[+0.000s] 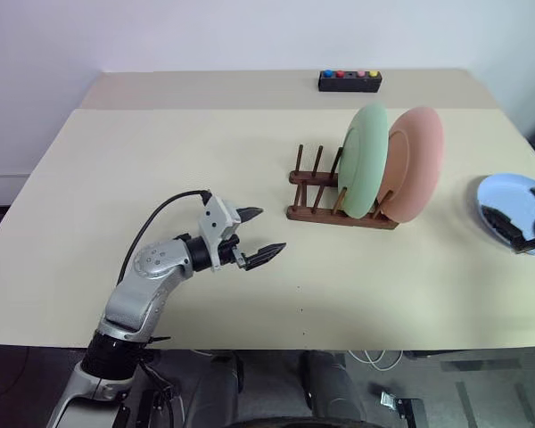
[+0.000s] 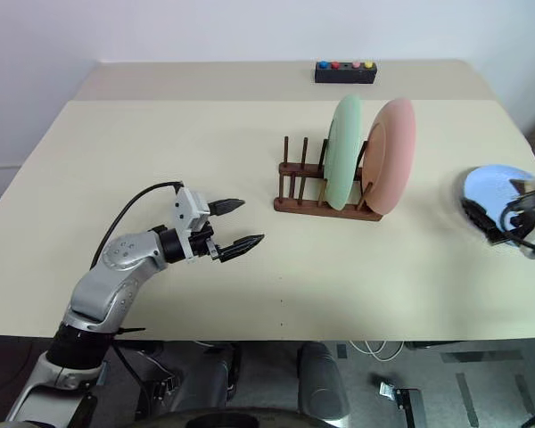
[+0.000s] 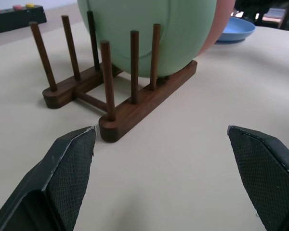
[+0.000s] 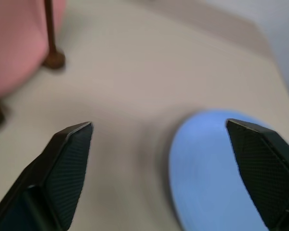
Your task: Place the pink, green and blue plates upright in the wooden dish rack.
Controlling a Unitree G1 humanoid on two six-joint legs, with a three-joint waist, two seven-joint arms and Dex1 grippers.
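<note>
The pink plate [image 1: 416, 165] and the green plate [image 1: 366, 160] stand upright in the wooden dish rack [image 1: 339, 201], the green one in the slot just to the left of the pink, with empty pegs further left. The blue plate [image 1: 508, 203] lies flat on the worktop [image 1: 160, 160] well to the right of the rack, near the worktop's right edge. The right gripper [image 4: 159, 159] hangs over the near-left part of that plate with its fingers spread wide and nothing between them; one finger sits above the bare worktop and the other above the blue surface, so the rim lies between them. The left gripper [image 1: 254, 236] hovers above the worktop to the left of the rack, aimed at the rack's empty end, its fingers likewise wide apart and empty. The blue plate looks stiff, light and matte, so it should not bend or slip much once pinched, but it is shallow and lies flush on the worktop, which leaves little room for a finger to get underneath. The likeliest hold is on the raised rim at the near edge, one finger under the lip and one on the inner face. A hold at one edge will probably let the plate swing, which may help in turning it upright. A black box with coloured buttons [image 1: 349, 80] sits at the far side.
</note>
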